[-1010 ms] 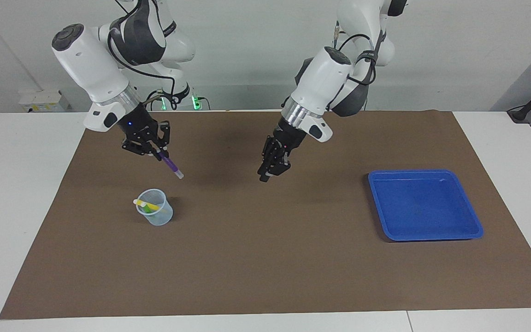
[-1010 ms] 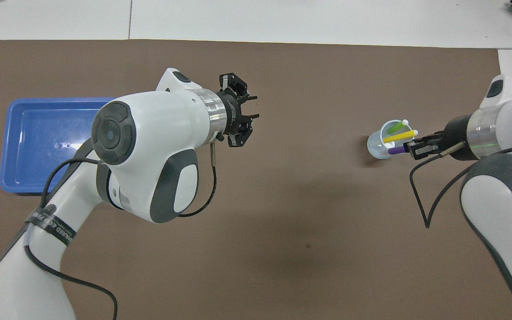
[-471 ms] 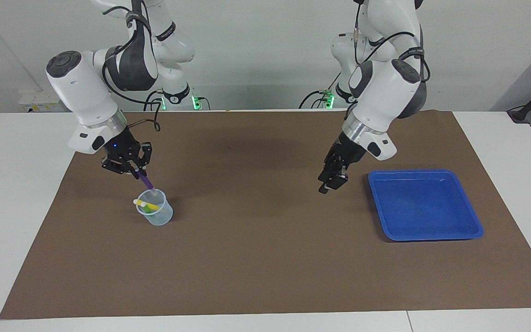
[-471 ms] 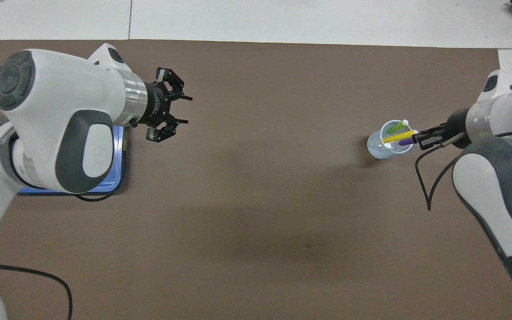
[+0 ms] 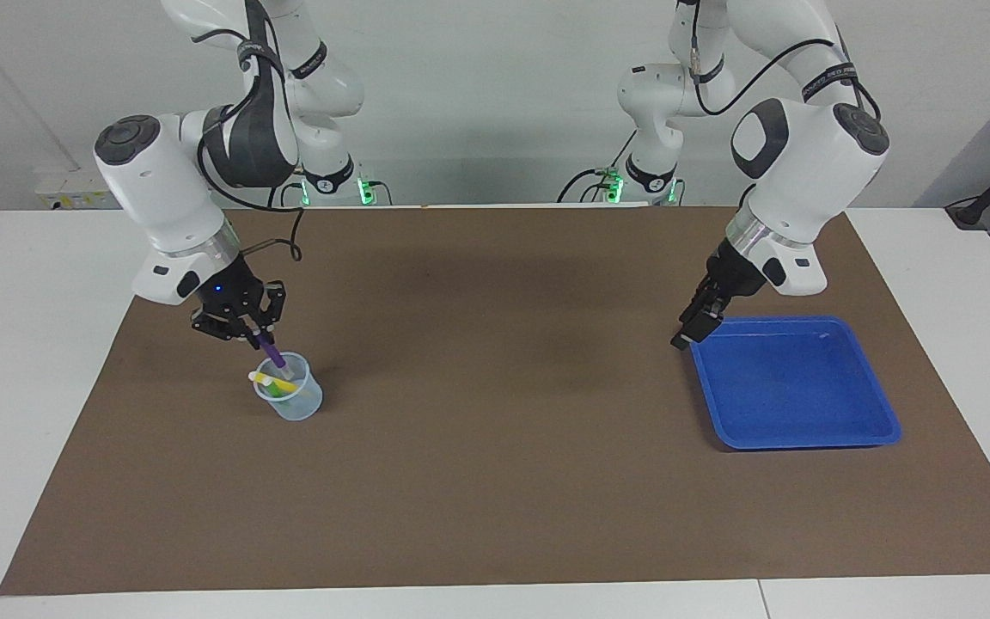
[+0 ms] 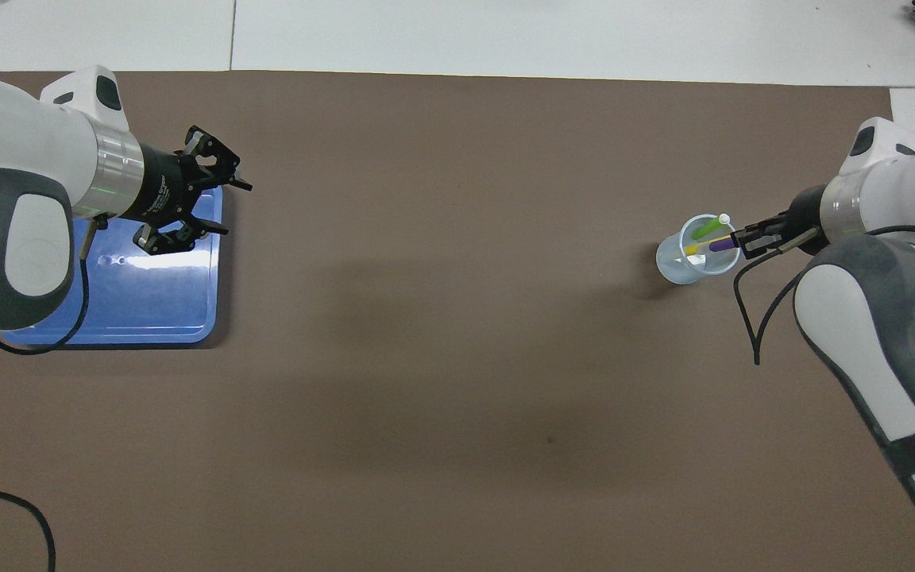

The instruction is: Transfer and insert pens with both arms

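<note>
— Brown mat (image 5: 495, 481) covers the table. Where's the purple pen (image 5: 271, 353)?

— Tilted into the clear cup (image 5: 289, 399), pinched by the right gripper (image 5: 247, 328) above the rim, beside the yellow pen (image 5: 276, 383) and green pen (image 6: 710, 228).

— And the left gripper (image 6: 223, 208)?

— Fingers spread, holding nothing, over the blue tray (image 5: 796, 387). No writing is legible.

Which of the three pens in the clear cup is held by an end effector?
The dark purple pen: the right end effector grips its upper end, while the yellow pen and green pen rest free.
</note>
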Robot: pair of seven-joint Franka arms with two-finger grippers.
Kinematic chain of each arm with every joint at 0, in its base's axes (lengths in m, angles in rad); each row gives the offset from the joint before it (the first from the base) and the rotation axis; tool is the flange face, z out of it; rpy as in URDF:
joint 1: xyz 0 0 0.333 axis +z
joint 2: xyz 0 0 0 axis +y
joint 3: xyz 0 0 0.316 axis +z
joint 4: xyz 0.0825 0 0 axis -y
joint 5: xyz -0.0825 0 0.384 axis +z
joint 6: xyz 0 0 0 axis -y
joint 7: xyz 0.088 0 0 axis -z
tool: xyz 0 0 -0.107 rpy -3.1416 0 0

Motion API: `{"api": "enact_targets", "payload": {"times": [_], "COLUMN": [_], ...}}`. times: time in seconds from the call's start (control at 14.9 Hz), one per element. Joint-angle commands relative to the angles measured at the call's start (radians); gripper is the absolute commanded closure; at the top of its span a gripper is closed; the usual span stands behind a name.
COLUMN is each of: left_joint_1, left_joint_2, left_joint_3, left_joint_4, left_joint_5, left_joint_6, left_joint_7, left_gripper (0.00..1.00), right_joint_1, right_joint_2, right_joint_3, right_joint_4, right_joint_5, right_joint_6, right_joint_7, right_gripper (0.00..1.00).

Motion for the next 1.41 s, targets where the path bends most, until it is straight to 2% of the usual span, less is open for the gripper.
{"api": "enact_targets", "payload": {"times": [0.0,0.07,0.13,0.27,0.4,0.47,0.54,0.61,1.01,1.21,1.35], "left_joint_1": [0.004,0.004,0.004,0.005,0.008,0.007,0.007,0.007,0.005,0.004,0.005], "left_joint_2": [-0.033,-0.04,-0.044,-0.063,-0.085,-0.1,-0.116,-0.12,-0.154,-0.148,-0.145], "left_joint_3": [-0.005,-0.005,-0.005,-0.005,0.002,0.015,0.016,0.016,0.042,0.039,0.041], "left_joint_4": [-0.007,-0.007,-0.007,-0.007,-0.009,-0.01,-0.019,-0.021,0.008,0.121,0.142], "left_joint_5": [0.091,0.108,0.122,0.165,0.168,0.168,0.17,0.17,0.17,0.165,0.174], "left_joint_6": [-0.065,-0.076,-0.091,-0.157,-0.219,-0.237,-0.24,-0.242,-0.265,-0.335,-0.345], "left_joint_7": [0.119,0.147,0.176,0.319,0.472,0.498,0.509,0.509,0.509,0.498,0.501], "left_gripper": [0.37,0.36,0.36,0.35,0.31,0.25,0.09,0.02,0.0,0.0,0.0], "right_joint_1": [-0.001,-0.001,-0.001,-0.001,-0.007,-0.011,-0.016,-0.019,-0.087,-0.088,-0.085], "right_joint_2": [0.043,0.05,0.059,0.064,0.064,0.063,0.057,0.046,-0.095,-0.12,-0.12], "right_joint_3": [0.004,0.004,0.004,0.004,0.003,0.003,0.001,-0.002,0.0,-0.002,0.004], "right_joint_4": [0.008,0.005,0.005,0.003,0.008,0.011,0.014,0.02,0.051,0.146,0.221], "right_joint_5": [-0.02,-0.02,-0.02,-0.02,-0.023,-0.025,-0.029,-0.032,-0.042,-0.042,-0.042], "right_joint_6": [0.038,0.052,0.06,0.059,0.045,0.043,0.039,0.022,-0.202,-0.369,-0.464], "right_joint_7": [0.005,0.005,0.005,0.005,0.005,0.005,0.004,0.004,0.007,0.016,0.106], "right_gripper": [0.87,0.82,0.66,0.0,0.0,0.0,0.0,0.0,0.0,0.0,0.0]}}
